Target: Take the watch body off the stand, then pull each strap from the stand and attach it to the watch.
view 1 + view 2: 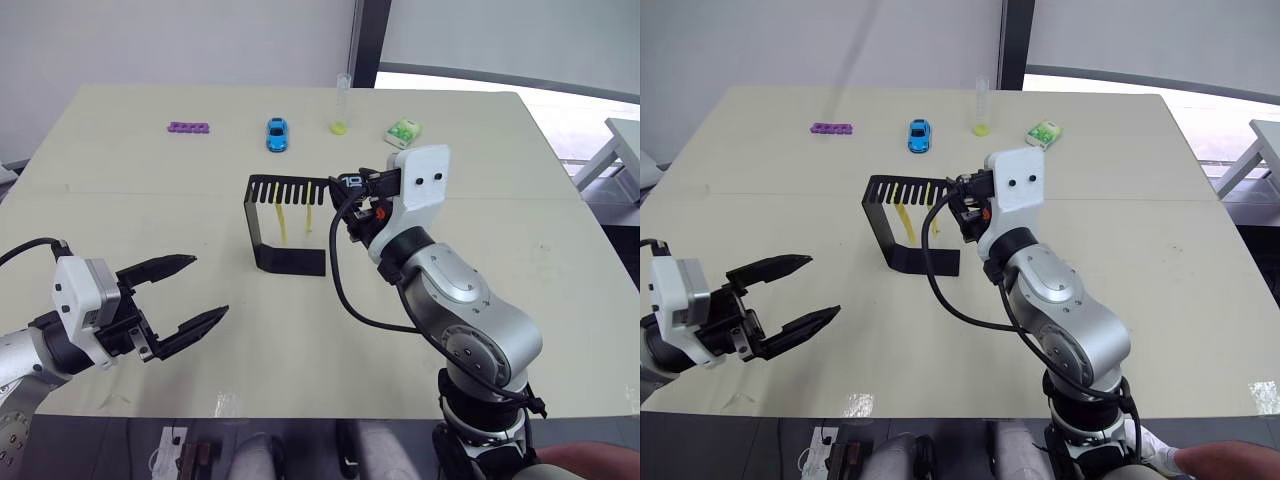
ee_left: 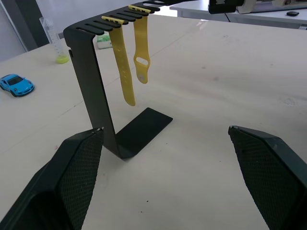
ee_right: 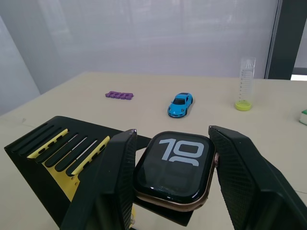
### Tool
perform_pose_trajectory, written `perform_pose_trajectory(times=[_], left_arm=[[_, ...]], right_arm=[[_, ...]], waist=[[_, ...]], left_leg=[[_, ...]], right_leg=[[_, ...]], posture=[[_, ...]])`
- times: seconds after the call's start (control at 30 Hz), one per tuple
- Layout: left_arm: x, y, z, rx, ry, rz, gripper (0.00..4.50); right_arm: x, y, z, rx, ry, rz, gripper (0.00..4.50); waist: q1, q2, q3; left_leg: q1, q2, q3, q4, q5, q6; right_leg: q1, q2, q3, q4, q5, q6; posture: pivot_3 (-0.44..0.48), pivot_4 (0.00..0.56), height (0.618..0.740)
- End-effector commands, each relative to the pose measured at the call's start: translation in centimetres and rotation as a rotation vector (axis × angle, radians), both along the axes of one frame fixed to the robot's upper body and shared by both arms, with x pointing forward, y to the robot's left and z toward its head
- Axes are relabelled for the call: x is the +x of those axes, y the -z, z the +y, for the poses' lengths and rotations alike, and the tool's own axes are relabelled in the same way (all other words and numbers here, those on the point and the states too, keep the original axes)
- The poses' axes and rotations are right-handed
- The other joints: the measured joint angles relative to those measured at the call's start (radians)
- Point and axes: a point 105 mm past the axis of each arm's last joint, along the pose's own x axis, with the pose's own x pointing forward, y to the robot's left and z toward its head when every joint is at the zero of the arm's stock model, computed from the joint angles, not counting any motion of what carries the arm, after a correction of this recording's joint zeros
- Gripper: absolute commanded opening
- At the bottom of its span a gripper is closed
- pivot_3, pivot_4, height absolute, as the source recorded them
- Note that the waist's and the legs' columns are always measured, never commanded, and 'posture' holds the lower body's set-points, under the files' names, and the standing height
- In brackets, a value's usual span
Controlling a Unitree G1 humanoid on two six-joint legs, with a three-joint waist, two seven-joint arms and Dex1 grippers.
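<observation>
Watch body (image 3: pixel 173 165): rose-gold rounded-square case, dark screen with white digits "10", clamped between the two fingers of the right claw (image 3: pixel 172 182), one finger pressing each side. It sits at the right end of the stand's top plate; whether it rests on the plate or is lifted just clear cannot be told.

Stand (image 1: pixel 262 222): thin black C-shaped bracket near the middle of the desk, slotted top plate over a flat base.

Straps: two yellow bands hanging from slots in the top plate, side by side; the longer strap (image 2: pixel 122 72) has small holes, the shorter strap (image 2: pixel 141 52) has a larger opening near its tip.

Left claw (image 1: pixel 190 290): spread wide, holding nothing, hovering above the desk toward its near left edge, well apart from the stand.

Desk (image 1: pixel 500 180): pale cream top. Along the far edge, left to right: purple strip (image 1: pixel 188 127), blue toy car (image 1: pixel 276 133), clear tube with yellow bottom (image 1: pixel 341 103), green-white packet (image 1: pixel 403 130).

Room: pale blinds and a dark vertical frame behind the desk.
</observation>
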Motion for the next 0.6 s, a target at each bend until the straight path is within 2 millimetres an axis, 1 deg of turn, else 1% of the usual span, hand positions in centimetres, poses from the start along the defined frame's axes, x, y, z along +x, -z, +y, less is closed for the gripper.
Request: perform_pose_trajectory(times=[0.03,0.17,0.33,0.43,0.6], left_arm=[[-0.4,-0.8,-0.2,0.007,0.000,-0.047,4.50],[-0.3,-0.7,-0.1,0.005,-0.003,-0.047,4.50],[-0.2,-0.6,-0.2,0.000,-0.005,-0.051,4.50],[0.1,-0.5,-0.2,-0.004,-0.003,-0.054,4.50],[0.4,-0.5,-0.4,-0.004,0.034,-0.059,4.50]], right_arm=[[-0.7,-1.0,0.2,0.019,-0.027,-0.050,1.90],[-0.7,-1.1,0.2,0.018,-0.030,-0.056,1.90],[-0.7,-1.9,-0.5,0.028,-0.026,-0.106,1.90],[-0.5,-3.2,-1.3,0.075,-0.011,-0.155,1.90],[-1.1,-4.9,-2.6,0.084,-0.046,-0.246,1.90]], waist=[[0.000,0.000,0.000],[-0.001,0.000,0.000],[-0.001,0.000,0.000],[-0.001,0.000,0.000],[0.001,0.000,0.000]], left_leg=[[-0.001,0.000,0.000,0.000,0.000,0.000],[-0.002,0.000,0.000,0.001,0.000,0.000],[-0.002,0.000,0.000,0.001,0.000,0.000],[-0.002,0.000,0.000,0.001,0.000,0.000],[-0.002,0.000,0.000,0.002,0.000,0.000]], right_leg=[[-0.001,0.000,0.000,0.000,0.000,0.000],[-0.002,0.000,0.000,0.000,0.000,0.000],[-0.002,0.000,0.000,0.000,0.000,0.000],[-0.002,0.000,0.000,0.000,0.000,0.000],[-0.002,0.000,0.000,0.001,0.000,0.000]], posture=[[0.000,0.150,0.740],[0.000,0.150,0.740],[0.000,0.150,0.740],[0.000,0.150,0.740],[0.000,0.150,0.740]])
